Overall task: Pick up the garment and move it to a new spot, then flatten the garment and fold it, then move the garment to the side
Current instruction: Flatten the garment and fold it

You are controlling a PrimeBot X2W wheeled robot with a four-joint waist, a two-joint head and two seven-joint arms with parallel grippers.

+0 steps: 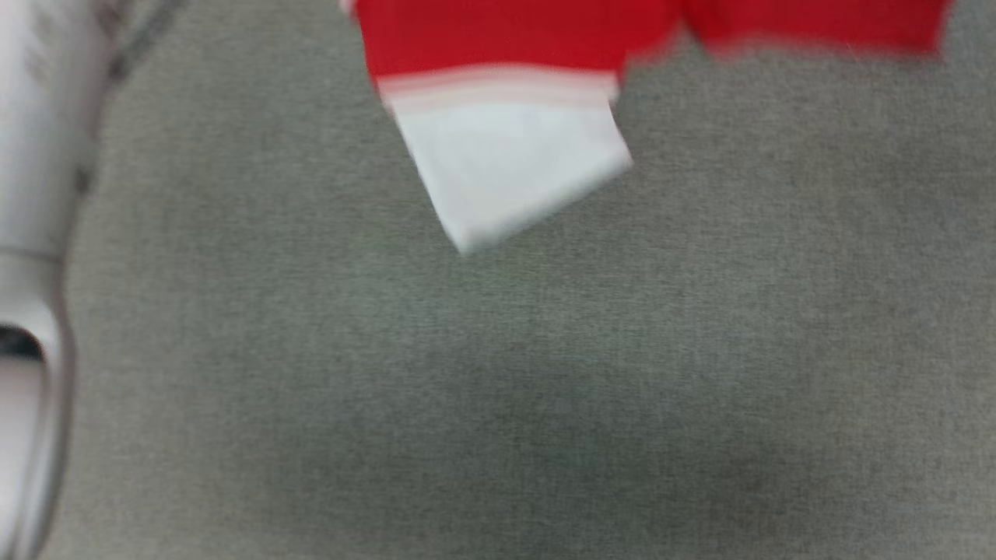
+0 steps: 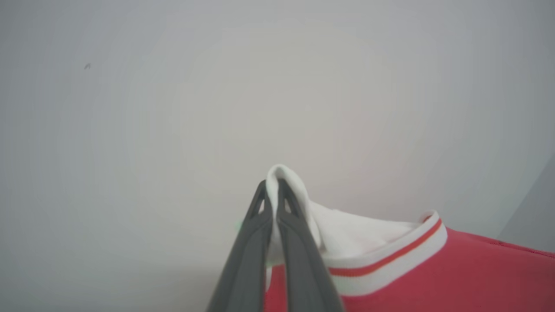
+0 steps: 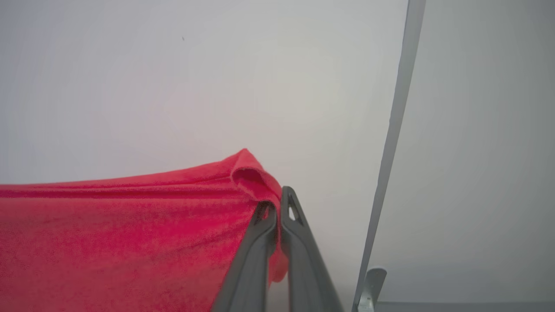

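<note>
The garment (image 1: 498,47) hangs in the air at the top of the blurred head view, red with a white sleeve (image 1: 513,167) drooping down over the grey cloth surface. In the left wrist view my left gripper (image 2: 272,186) is shut on a white fold of the garment (image 2: 390,268) beside its striped trim. Over in the right wrist view my right gripper (image 3: 274,203) is shut on a bunched red edge of the garment (image 3: 121,242), which stretches away to that view's left.
A grey cloth-covered surface (image 1: 545,389) spreads below the hanging shirt. My pale left forearm (image 1: 31,233) runs down the head view's left edge. A pale wall and a light vertical rail (image 3: 392,130) stand behind the right gripper.
</note>
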